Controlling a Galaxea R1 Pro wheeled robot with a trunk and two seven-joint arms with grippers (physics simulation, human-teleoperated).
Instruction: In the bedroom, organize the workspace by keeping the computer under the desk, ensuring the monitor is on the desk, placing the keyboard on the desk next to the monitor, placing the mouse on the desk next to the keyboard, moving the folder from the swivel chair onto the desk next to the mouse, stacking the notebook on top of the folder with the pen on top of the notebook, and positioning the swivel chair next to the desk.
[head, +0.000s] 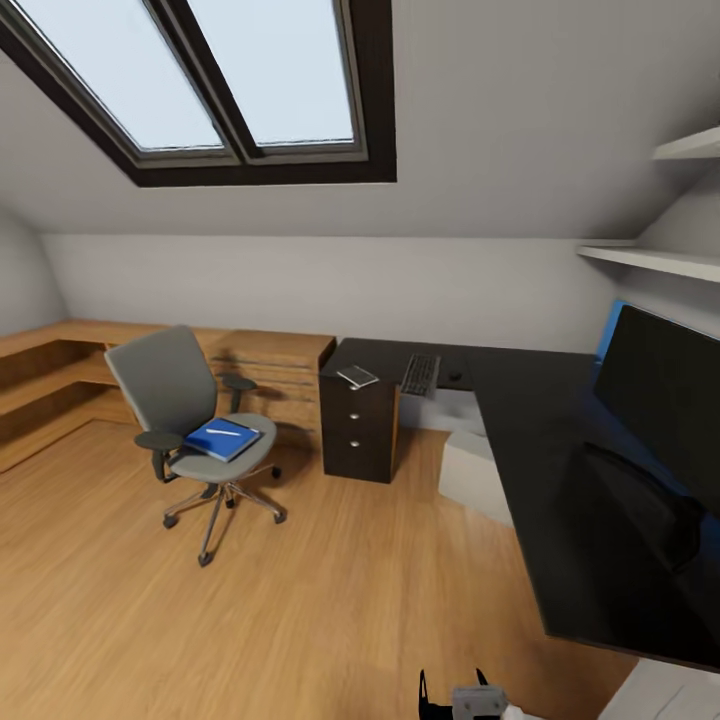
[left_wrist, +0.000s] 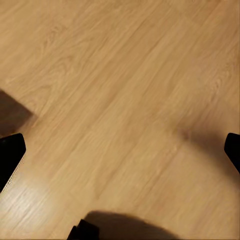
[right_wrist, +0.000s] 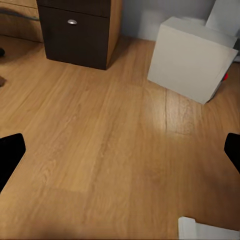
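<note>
Wooden floor (head: 330, 600) spreads across the attic bedroom under a skylight. On it stands the grey swivel chair (head: 180, 420), well apart from the black desk (head: 560, 460); the blue folder (head: 222, 439) lies on its seat with a pen (head: 222, 432) on top. The keyboard (head: 420, 374) rests on the desk's far wing, a small grey object (head: 357, 377) just beside it above the drawer unit (head: 358, 428). The monitor (head: 665, 385) stands on the near wing. The white computer (right_wrist: 192, 59) sits on the floor beneath the desk. Left gripper (left_wrist: 120, 155) and right gripper (right_wrist: 120, 155) both hang spread wide over bare floor, holding nothing
</note>
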